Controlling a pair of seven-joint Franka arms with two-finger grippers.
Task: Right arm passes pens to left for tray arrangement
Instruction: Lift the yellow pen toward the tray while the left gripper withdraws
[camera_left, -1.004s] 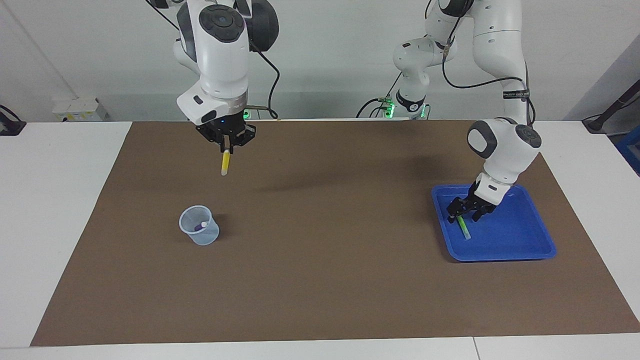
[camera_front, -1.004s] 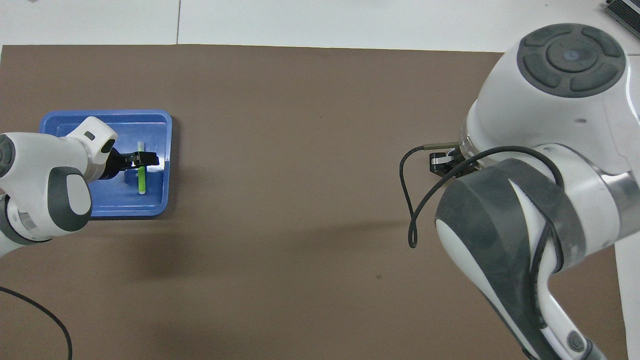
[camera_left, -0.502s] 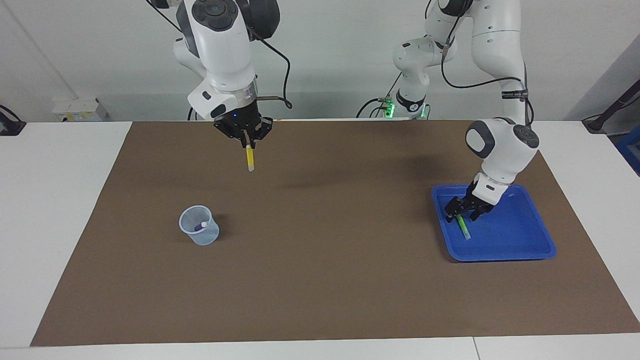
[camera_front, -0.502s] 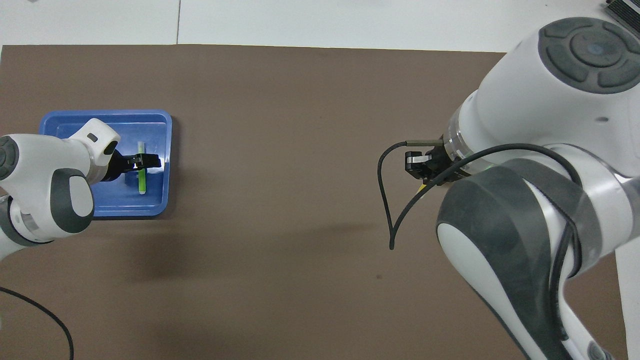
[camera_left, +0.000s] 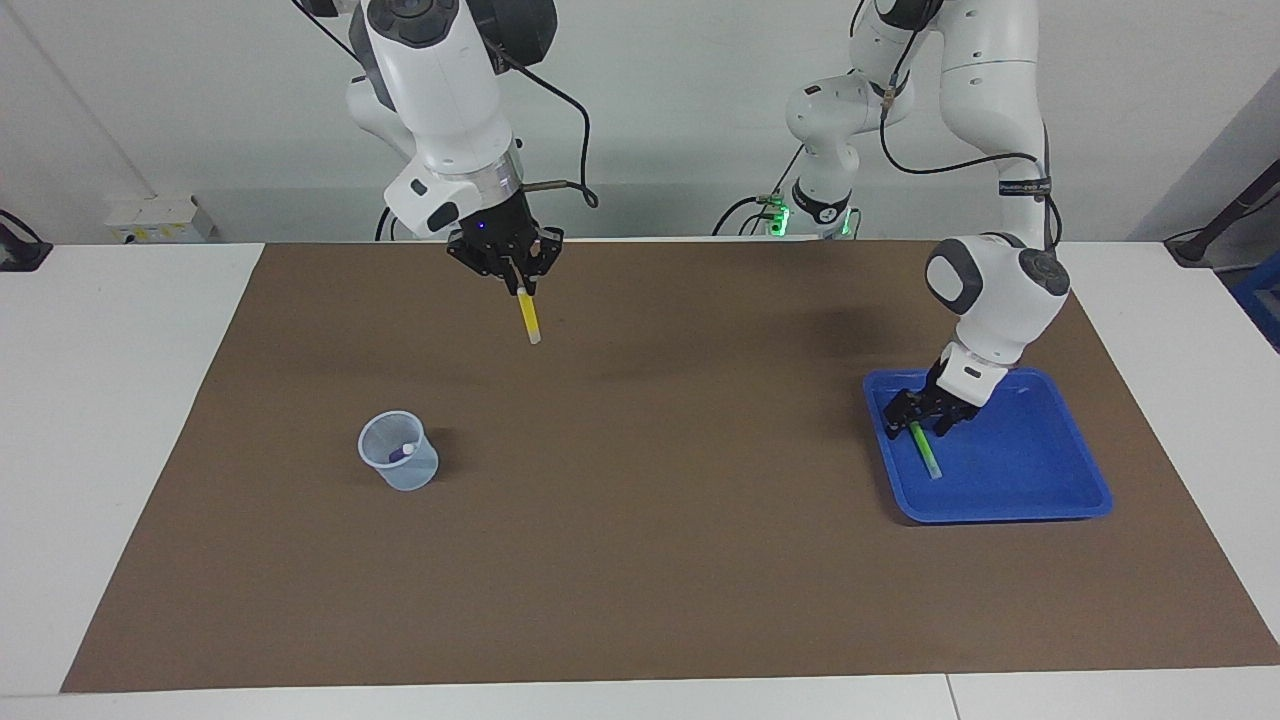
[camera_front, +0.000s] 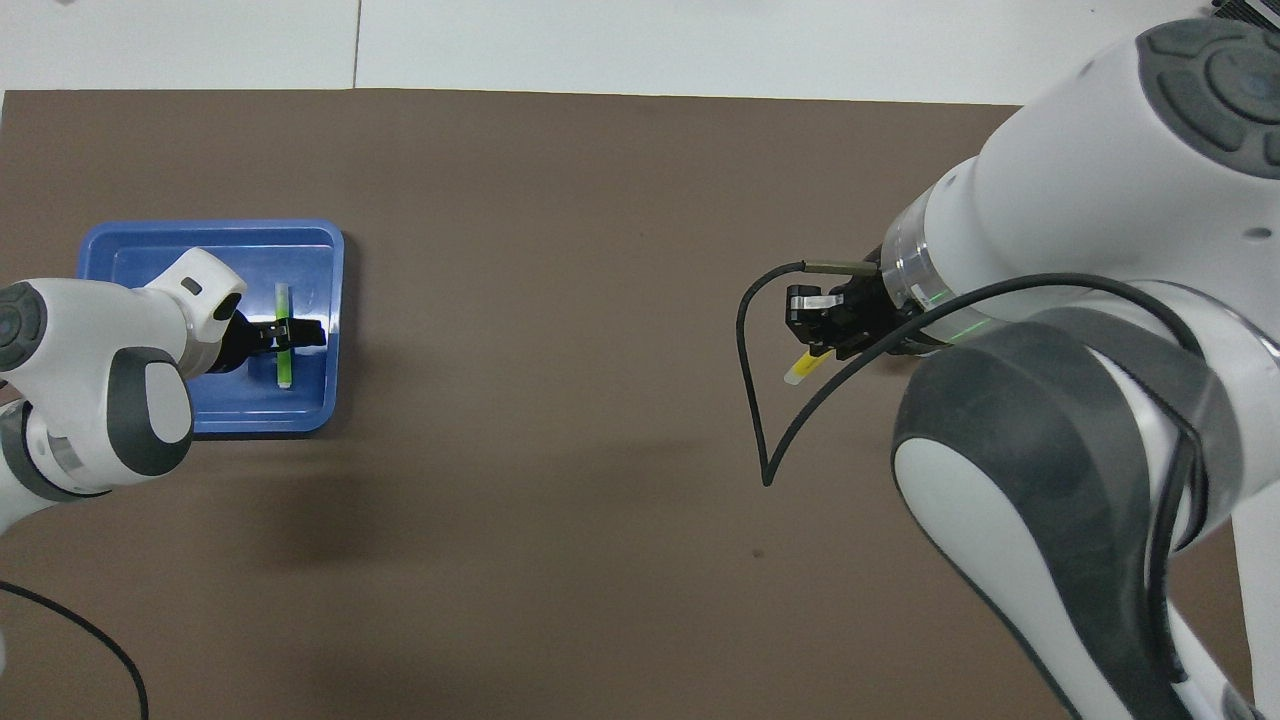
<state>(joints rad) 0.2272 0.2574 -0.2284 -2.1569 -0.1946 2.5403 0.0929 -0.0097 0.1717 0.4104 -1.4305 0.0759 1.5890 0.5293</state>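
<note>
My right gripper is shut on the top of the yellow pen, which hangs tilted above the mat, toward the right arm's end of the table; both also show in the overhead view, gripper and pen. The green pen lies in the blue tray near its rim. My left gripper is open, just above the pen's middle, fingers astride it. The overhead view shows the same: gripper, green pen, tray. The purple pen stands in a cup.
The small translucent pale-blue cup stands on the brown mat toward the right arm's end; my right arm hides it in the overhead view. White table borders the mat on all sides.
My right gripper has carried the yellow pen sideways toward the table's middle. My left gripper has barely moved above the green pen, which stays lying in the tray.
</note>
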